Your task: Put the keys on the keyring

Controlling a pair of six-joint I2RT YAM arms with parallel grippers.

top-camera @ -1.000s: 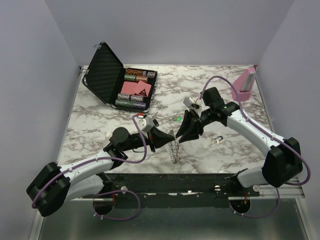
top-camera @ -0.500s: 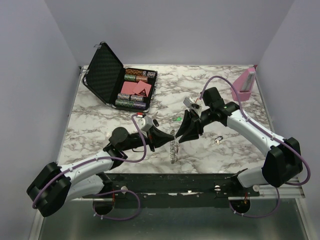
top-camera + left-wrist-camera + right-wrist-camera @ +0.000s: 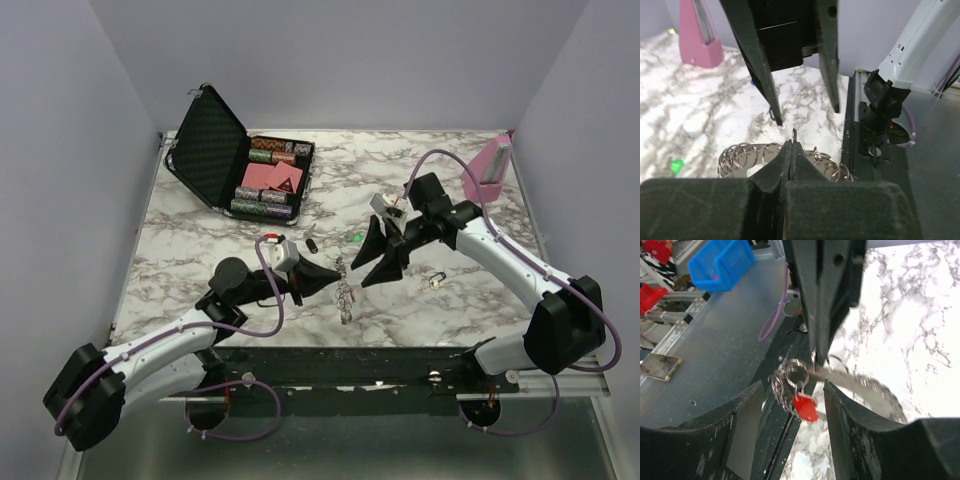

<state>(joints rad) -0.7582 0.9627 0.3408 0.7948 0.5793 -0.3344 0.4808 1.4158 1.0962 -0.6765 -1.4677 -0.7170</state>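
Left gripper (image 3: pixel 791 146) is closed tight, its tips pinching a link of the keyring (image 3: pixel 747 156) mid-table, between the two arms. Chain droops from the pinch toward the marble table (image 3: pixel 200 250); can't tell if its low end touches. Red-headed key (image 3: pixel 805 408) hangs on the chain just below the pinch. Right gripper (image 3: pixel 807 116) faces it tip to tip, jaws spread, nothing between them. Green-headed key (image 3: pixel 356 238) lies loose on the marble just beyond the grippers. Pink stand (image 3: pixel 488 168) is in the far right corner.
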